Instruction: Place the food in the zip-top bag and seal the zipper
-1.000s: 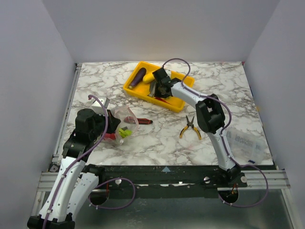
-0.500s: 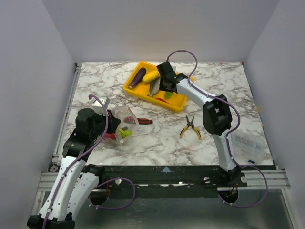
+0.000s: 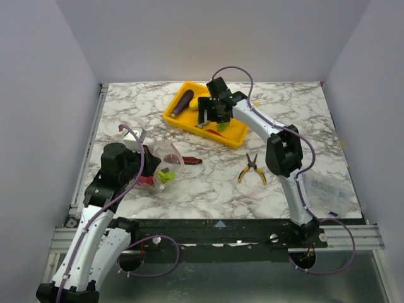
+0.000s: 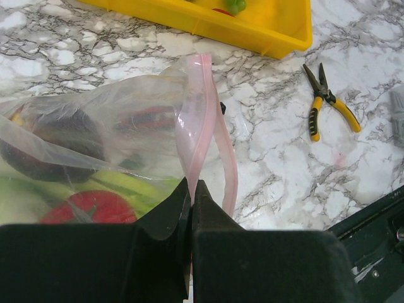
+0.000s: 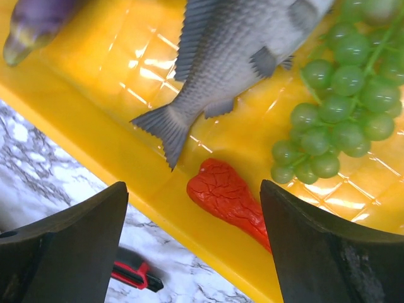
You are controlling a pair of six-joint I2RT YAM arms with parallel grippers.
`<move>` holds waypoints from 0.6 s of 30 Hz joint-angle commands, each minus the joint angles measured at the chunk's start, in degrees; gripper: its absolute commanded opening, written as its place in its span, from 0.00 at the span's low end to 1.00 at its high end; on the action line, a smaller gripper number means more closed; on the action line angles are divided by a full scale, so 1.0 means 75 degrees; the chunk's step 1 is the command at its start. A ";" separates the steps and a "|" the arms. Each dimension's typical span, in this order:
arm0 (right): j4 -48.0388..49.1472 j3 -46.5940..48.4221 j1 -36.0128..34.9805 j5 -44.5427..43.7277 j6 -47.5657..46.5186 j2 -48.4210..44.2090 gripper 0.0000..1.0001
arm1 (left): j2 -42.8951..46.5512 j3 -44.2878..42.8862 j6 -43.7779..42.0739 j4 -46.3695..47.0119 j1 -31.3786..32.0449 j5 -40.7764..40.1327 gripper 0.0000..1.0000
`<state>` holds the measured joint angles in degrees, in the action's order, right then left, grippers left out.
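Left jaws: the left gripper (image 4: 191, 189) has its fingers pressed flat together on the pink zipper (image 4: 203, 120), holding one lip of the mouth up.
Right jaws: the right gripper (image 5: 191, 189) is spread wide and holds nothing, hanging over the near side of the yellow tray (image 5: 95, 107).
Bag: the zip-top bag (image 4: 95, 120) lies on the marble table (image 4: 284, 164) at the left arm, clear and creased. A red tomato (image 4: 88, 208), something green and a dark rounded piece show through it.
Bag handling: it looks thin and floppy to me. The strip is the only firm place to grip, and the mouth would likely sag shut if let go.
Food left: a grey fish (image 5: 233, 57), a red chili (image 5: 224, 196), green grapes (image 5: 341, 95) and the tip of a purple eggplant (image 5: 35, 22) sit in the tray.
Fish handling: I'd guess light, hard and slick; best taken across the narrow body ahead of the tail.
Chili handling: small and lying low against the tray floor, so a fussier pinch.
Clutter: yellow-handled pliers (image 4: 325, 101) lie on the table just in front of the tray's right end, well to the right of the bag.
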<state>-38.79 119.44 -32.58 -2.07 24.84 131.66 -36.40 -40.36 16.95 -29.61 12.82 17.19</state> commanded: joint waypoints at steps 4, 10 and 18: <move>-0.1170 0.0786 0.0426 0.1064 -0.0652 0.0899 0.90 | 0.0040 -0.0024 0.0013 0.0192 0.0019 0.0223 0.00; -0.1721 0.1073 0.0629 0.1698 -0.1357 0.1398 0.90 | 0.0087 -0.0011 0.0014 0.0198 0.0022 0.0236 0.00; -0.2045 0.0578 0.0627 -0.0291 -0.1756 0.1399 0.87 | 0.0072 0.0000 0.0037 0.0221 0.0014 0.0348 0.00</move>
<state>-49.76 125.91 -27.55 5.98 14.13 140.70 -36.38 -40.36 16.99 -29.61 12.82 17.85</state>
